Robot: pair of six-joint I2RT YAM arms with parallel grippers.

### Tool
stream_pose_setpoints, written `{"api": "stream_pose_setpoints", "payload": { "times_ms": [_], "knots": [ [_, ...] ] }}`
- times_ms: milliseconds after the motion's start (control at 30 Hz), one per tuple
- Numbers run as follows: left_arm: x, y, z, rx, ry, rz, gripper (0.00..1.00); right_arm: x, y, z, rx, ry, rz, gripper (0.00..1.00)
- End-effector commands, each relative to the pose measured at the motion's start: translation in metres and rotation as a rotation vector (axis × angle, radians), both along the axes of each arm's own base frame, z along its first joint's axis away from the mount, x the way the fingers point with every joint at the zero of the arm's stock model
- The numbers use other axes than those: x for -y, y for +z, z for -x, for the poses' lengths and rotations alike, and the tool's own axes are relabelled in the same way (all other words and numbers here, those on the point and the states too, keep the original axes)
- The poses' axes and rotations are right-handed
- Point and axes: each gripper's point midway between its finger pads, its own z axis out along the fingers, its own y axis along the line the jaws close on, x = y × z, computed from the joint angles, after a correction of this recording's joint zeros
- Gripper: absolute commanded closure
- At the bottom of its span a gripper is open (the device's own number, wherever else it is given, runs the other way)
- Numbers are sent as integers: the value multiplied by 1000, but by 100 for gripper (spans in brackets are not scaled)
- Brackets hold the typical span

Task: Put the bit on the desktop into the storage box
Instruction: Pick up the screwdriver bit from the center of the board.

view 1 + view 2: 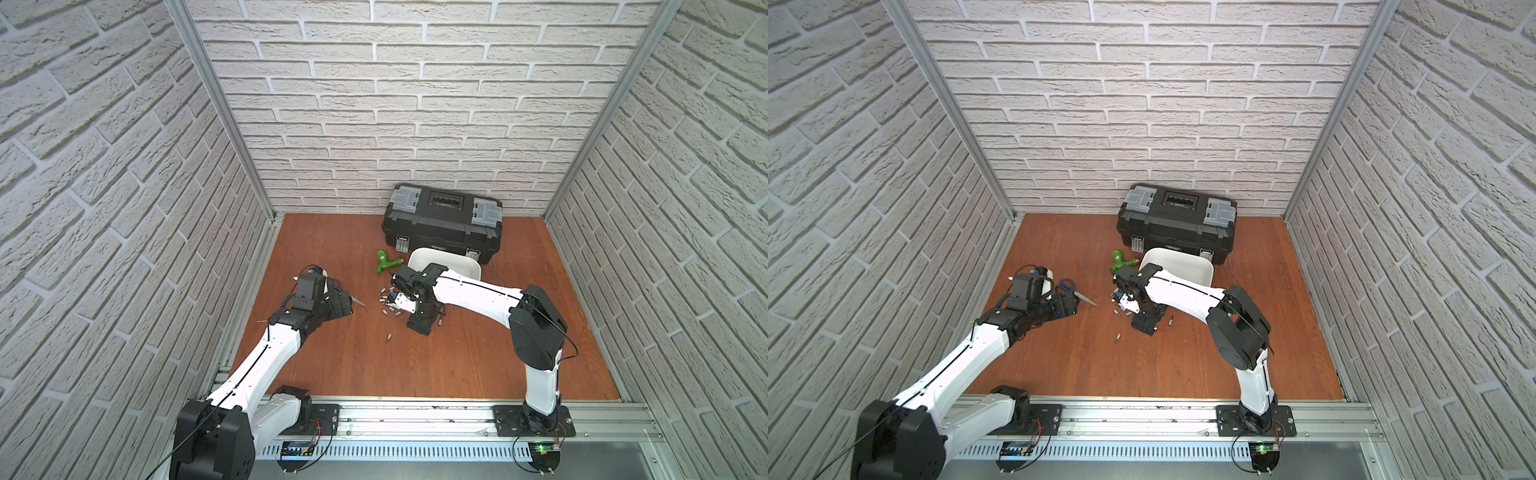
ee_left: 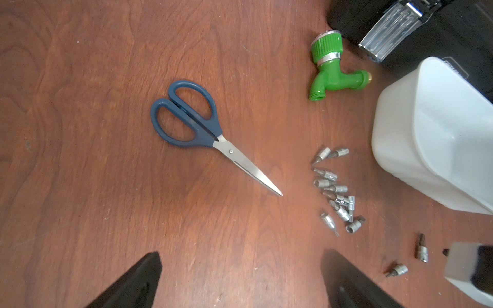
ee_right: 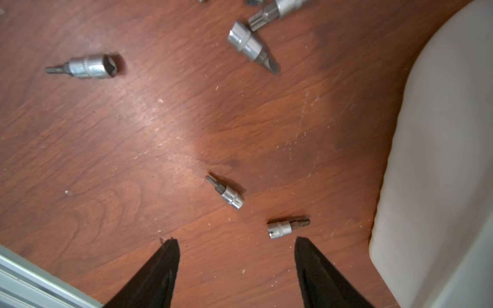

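Beside the storage box (image 3: 440, 160), the right gripper (image 3: 235, 240) is hanging by a bit (image 3: 286, 228), fingers (image 3: 160, 272) apart, holding nothing. Farther off, the left gripper (image 2: 241, 253) is gaping wide.

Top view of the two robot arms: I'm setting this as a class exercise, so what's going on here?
The right arm hangs low over scattered bits on the desktop, jaws open, nothing gripped; the nearest bit lies just ahead of them. The storage box sits beside the pile, partly hidden by that arm; no bit shows in it. The left arm hovers, jaws open, above the scissors.
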Motion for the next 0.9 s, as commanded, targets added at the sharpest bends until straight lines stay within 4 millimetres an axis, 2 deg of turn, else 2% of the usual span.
{"api": "stream_pose_setpoints", "payload": {
  "times_ms": [0,100,367,867],
  "knots": [
    [-2,-3,2,-8,6,-12,2,-2,-14,-1,-10,22,17,31],
    [-2,-4,3,-10,5,-15,1,0,-27,3,-41,25,31,35],
    [-4,-4,2,-15,8,-23,2,0,-44,9,-82,21,37,41],
    [-4,-2,2,-17,8,-27,2,2,-59,11,-99,15,58,59]
  ]
}}
